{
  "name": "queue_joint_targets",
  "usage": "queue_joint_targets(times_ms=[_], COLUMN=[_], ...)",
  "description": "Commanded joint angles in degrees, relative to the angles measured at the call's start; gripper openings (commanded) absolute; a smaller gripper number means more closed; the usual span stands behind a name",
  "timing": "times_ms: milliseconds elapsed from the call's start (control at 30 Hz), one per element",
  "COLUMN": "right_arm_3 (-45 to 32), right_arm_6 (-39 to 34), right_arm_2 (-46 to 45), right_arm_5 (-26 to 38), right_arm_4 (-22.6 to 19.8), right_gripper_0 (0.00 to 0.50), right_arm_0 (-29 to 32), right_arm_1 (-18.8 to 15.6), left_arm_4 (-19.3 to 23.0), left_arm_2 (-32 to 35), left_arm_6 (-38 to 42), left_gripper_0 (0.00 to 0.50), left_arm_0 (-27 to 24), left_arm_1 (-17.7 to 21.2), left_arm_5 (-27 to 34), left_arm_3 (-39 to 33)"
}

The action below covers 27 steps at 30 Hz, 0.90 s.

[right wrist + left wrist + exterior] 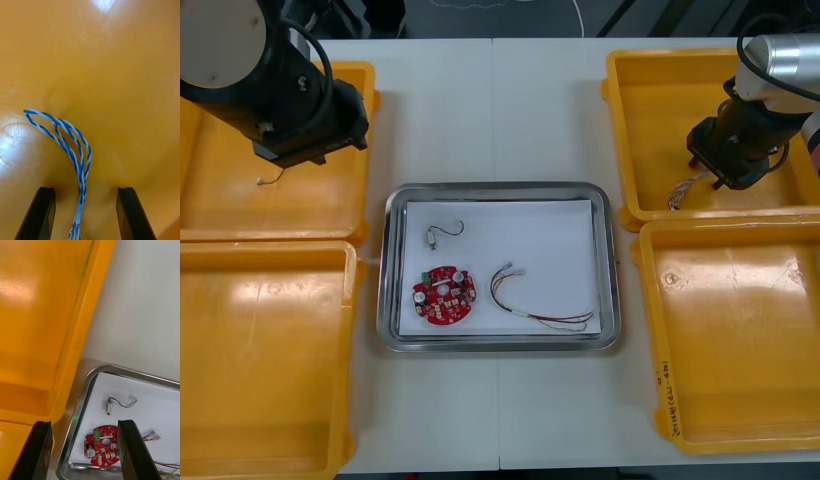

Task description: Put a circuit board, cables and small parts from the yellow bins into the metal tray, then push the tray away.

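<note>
Right gripper (86,189), at the upper right of the front view, sits low in the far right yellow bin (650,80). I read its fingers as spread, with the twisted blue and white cable (77,150) lying between them, ungripped. Left gripper (84,423), upper left, is likewise spread. At centre frame, the metal tray (500,187) holds a circuit board (445,296).

We find free room over the far right part of the metal tray (500,188), while the circuit board (445,296), small metal part (434,238) and red and yellow cable (535,303) block the rest.
</note>
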Motion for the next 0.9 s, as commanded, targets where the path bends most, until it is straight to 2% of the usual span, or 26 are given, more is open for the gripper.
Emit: queue_joint_targets(times_ms=[33,200,467,600,900], right_arm_3=[-0.85,-0.76,0.91,1.17,1.26], right_arm_6=[3.93,4.99,6.48,6.66,6.92], right_arm_2=[-1.11,-0.93,0.03,0.03,1.88], right_arm_5=[1.41,1.93,1.76,1.41,0.0], right_arm_4=[-3.17,-4.22,-5.63,-6.51,-8.09], right_gripper_0=[0.472,0.473,0.472,0.472,0.471], right_arm_0=[-3.16,-3.16,-2.72,-2.46,-1.58], right_arm_1=[-2.21,-2.12,-1.51,-1.33,-1.33], left_arm_4=[1.09,1.97,5.75,5.93,5.22], left_arm_2=[2.92,3.01,3.01,3.01,3.01], left_arm_6=[-4.43,-5.57,-7.85,-10.84,-19.63], left_gripper_0=[0.5,0.5,0.5,0.5,0.5], left_arm_0=[-3.36,-5.29,-8.28,-8.54,-8.63], left_arm_1=[4.2,6.92,11.76,12.81,13.69], left_arm_5=[0.47,0.47,0.47,0.47,-7.31], left_arm_3=[2.27,6.84,14.57,17.21,24.77])
